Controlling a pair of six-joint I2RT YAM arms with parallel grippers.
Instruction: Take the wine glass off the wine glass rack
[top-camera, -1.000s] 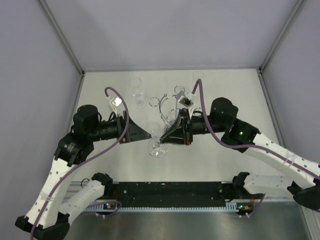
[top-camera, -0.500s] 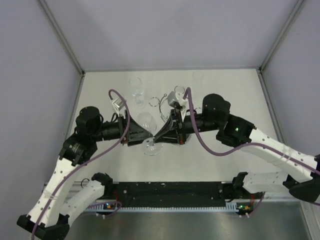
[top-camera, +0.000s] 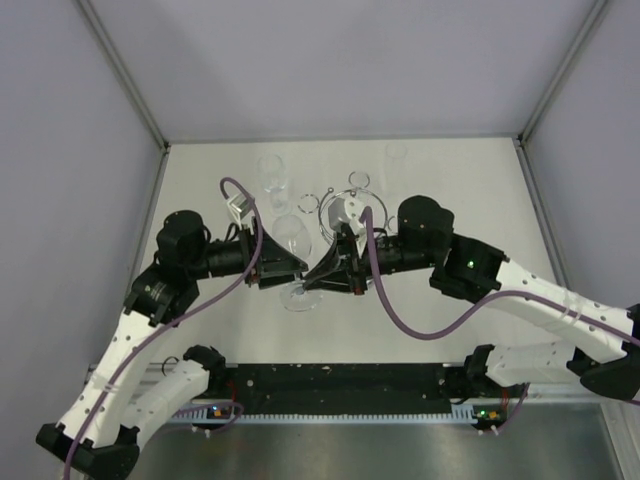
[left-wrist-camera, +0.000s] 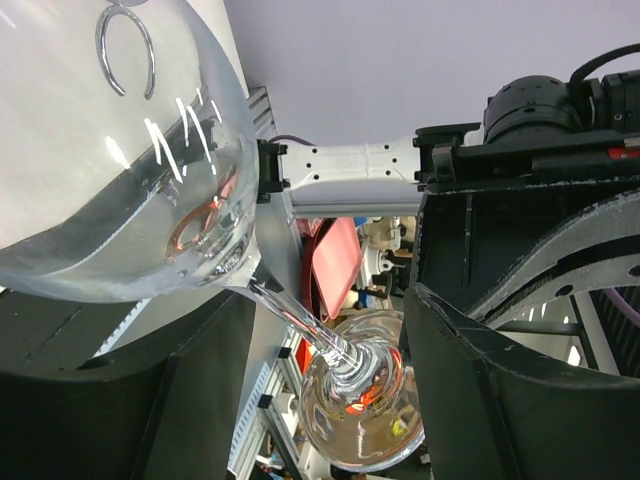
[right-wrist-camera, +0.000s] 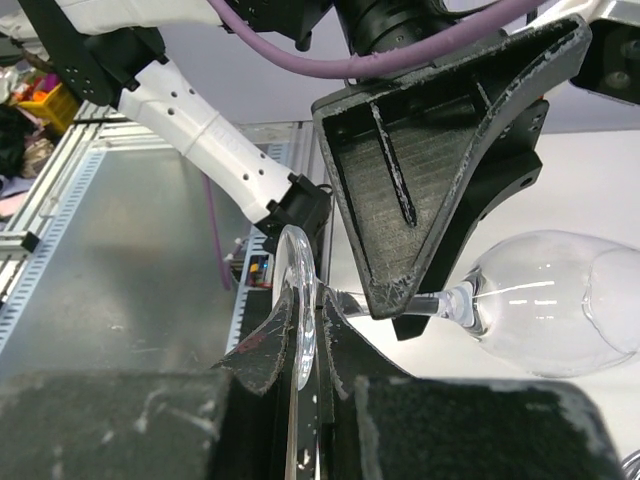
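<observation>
A clear wine glass hangs tilted above the table between my two grippers, off the wine glass rack. My right gripper is shut on the glass's round foot, pinching the disc by its edge. My left gripper is open, its black fingers straddling the stem without touching it. In the left wrist view the bowl fills the upper left, and the stem runs down to the foot between my left gripper's two fingers.
The chrome rack stands just behind the grippers, its rings close to the right wrist. Two more clear glasses stand at the back of the table. Grey walls close in the sides and the aluminium rail lies near the arm bases.
My right gripper has carried the glass left, away from the rack. My left gripper has moved in around the stem and its jaws have narrowed a little.
</observation>
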